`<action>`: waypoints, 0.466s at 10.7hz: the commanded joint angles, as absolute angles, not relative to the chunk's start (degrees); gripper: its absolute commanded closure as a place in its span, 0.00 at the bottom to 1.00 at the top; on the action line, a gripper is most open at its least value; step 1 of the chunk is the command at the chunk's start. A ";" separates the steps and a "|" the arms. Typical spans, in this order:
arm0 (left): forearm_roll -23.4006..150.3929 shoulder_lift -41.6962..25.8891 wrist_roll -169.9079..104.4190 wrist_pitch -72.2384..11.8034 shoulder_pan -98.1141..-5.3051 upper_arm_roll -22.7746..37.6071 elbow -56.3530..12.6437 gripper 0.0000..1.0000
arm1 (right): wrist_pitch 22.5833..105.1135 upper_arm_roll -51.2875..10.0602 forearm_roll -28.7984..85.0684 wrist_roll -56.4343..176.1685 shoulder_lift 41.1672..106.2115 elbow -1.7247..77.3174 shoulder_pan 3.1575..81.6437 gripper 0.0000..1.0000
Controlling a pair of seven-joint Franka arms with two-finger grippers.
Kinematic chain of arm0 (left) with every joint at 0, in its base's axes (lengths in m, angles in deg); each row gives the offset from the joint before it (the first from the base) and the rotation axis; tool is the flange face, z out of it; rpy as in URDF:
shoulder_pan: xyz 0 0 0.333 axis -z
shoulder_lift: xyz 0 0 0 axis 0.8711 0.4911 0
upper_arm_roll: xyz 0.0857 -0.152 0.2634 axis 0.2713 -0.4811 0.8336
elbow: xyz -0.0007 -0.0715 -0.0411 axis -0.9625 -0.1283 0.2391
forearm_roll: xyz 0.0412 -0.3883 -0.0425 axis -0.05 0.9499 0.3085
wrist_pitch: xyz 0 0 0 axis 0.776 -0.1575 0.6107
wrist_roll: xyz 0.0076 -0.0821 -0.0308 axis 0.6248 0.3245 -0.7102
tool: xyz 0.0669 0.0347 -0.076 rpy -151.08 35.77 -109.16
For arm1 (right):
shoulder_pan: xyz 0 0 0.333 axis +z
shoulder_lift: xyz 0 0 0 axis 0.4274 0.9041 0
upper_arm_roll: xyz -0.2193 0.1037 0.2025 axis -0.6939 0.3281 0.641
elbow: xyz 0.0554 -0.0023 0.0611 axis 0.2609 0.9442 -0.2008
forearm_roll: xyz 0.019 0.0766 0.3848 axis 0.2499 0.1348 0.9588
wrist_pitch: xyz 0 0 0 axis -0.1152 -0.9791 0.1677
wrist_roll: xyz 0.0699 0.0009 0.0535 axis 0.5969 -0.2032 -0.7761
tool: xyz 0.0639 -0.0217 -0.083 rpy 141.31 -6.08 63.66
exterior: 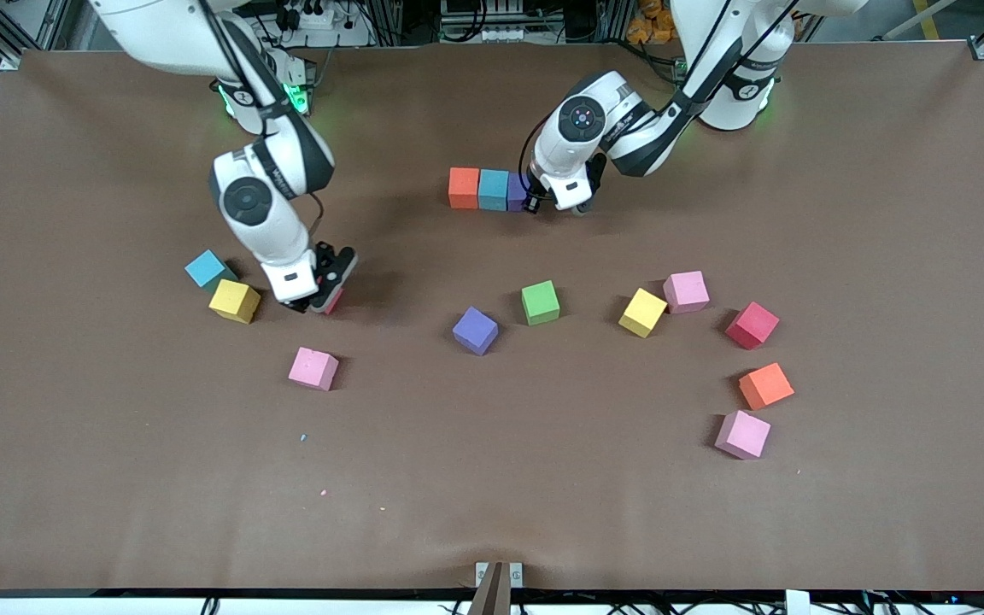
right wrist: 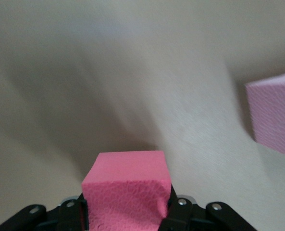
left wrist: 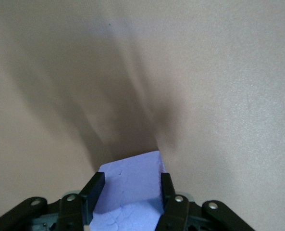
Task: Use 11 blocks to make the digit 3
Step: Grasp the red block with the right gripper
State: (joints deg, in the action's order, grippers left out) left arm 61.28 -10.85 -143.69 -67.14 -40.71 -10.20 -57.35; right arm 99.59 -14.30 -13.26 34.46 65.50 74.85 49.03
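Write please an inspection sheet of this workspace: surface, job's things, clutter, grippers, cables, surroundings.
Surface: brown matte table cover, a few tiny crumbs.
Job's things: started row of orange foam cube, light blue foam cube and purple foam cube; loose cubes scattered nearer the front camera.
Clutter: nothing seen.
Grippers: left gripper shut on the purple foam cube at the row's end; right gripper closing on a red-pink foam cube at the table.
Cables: black cables along both arms.
Surroundings: metal frame, equipment by the bases.

Scattered multicoloured blocks (exterior: pixel 540 301), one three-cube row (exterior: pixel 489 189)
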 commanded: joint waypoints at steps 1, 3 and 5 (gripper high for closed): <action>62.59 -10.85 -143.98 -67.83 -40.46 -10.56 -57.23 0.01 | 95.81 -14.20 -13.46 47.61 63.67 73.43 54.02 0.84; 62.59 -11.37 -144.24 -67.74 -40.54 -10.64 -57.23 0.00 | 90.98 -14.02 -13.37 58.52 63.32 70.97 57.63 0.84; 62.59 -13.99 -143.98 -67.22 -41.16 -11.43 -57.23 0.00 | 89.30 -13.41 -13.02 67.93 63.32 69.65 59.57 0.84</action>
State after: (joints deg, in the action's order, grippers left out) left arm 61.28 -11.04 -143.69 -67.32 -40.74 -10.33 -56.86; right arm 90.87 -13.78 -13.22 61.88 64.23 70.27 58.80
